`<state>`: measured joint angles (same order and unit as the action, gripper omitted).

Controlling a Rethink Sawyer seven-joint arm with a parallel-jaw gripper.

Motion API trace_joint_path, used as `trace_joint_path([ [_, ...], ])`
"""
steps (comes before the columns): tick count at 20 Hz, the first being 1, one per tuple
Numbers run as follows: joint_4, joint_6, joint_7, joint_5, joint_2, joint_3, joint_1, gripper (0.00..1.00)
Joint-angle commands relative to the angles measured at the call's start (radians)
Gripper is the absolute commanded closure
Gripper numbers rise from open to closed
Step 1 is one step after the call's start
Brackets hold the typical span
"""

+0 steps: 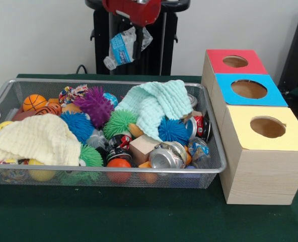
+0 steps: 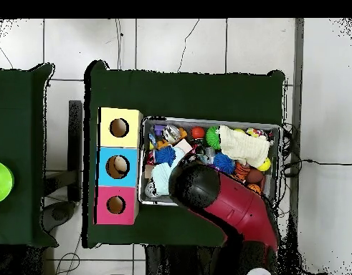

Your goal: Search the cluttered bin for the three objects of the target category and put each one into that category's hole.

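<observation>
The gripper (image 1: 134, 38) hangs high above the middle of the wire bin (image 1: 217, 169), clamped on a crushed clear plastic bottle (image 1: 123, 48) with a blue label that dangles well clear of the clutter. Below, the bin is packed: a mint cloth (image 1: 156, 106), a cream cloth (image 1: 35, 138), a purple spiky ball (image 1: 93, 105), a crushed can (image 1: 166, 156). Beside the bin on the green table (image 1: 114, 217) stands the wooden box with its red hole (image 1: 235, 61), blue hole (image 1: 249, 89) and yellow hole (image 1: 268, 127), all open.
</observation>
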<state>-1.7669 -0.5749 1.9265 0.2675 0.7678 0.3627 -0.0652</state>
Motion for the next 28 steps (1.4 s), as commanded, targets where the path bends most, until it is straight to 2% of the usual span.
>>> trace_joint_path([
  [1,0.115,-0.19,0.403,0.066,-0.078,0.031,0.084,1.0],
  [14,0.254,-0.268,0.621,0.12,-0.175,0.078,0.2,1.0],
  [19,0.266,-0.261,0.643,0.124,-0.19,0.079,0.212,1.0],
  [23,0.221,-0.192,0.626,0.128,-0.19,0.054,0.201,1.0],
  [28,0.245,-0.221,0.639,0.131,-0.192,0.055,0.203,1.0],
])
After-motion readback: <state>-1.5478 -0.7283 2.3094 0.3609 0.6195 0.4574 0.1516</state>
